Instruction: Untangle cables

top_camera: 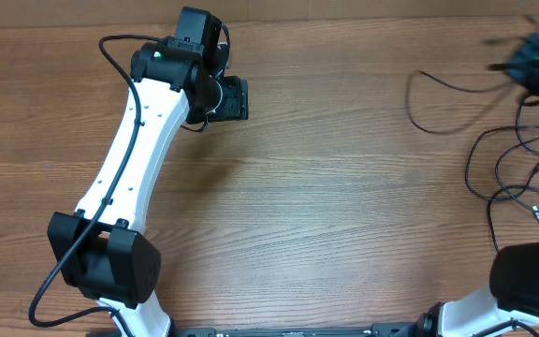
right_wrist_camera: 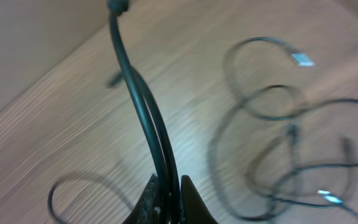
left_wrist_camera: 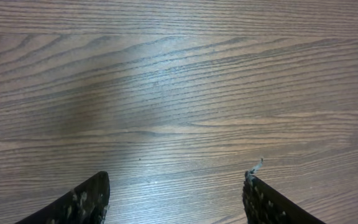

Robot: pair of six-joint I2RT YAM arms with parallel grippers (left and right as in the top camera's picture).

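left arm (top_camera: 131, 140): white links reach from the near-left corner across the bench to its far side, left of centre.
left claw (left_wrist_camera: 176, 205): wide open; the dark fingertips (left_wrist_camera: 86, 202) stand well apart over bare wood, with nothing between them.
bench (top_camera: 326, 206): brown wood grain.
cables (top_camera: 508, 164): thin black cords lie in loose, overlapping loops on the right side of the bench, well apart from the left claw. One strand curves out toward the centre near the far edge.
cables, right wrist view: several loops cross one another on the wood to the right of the claw. Two pale plug ends (right_wrist_camera: 302, 59) show, both blurred.
right claw (right_wrist_camera: 166, 202): closed almost fully, pinching two strands of the cables side by side. The strands run from the fingertips up to the top of the view.
right claw, overhead: blurred at the far-right edge, beyond the loops.
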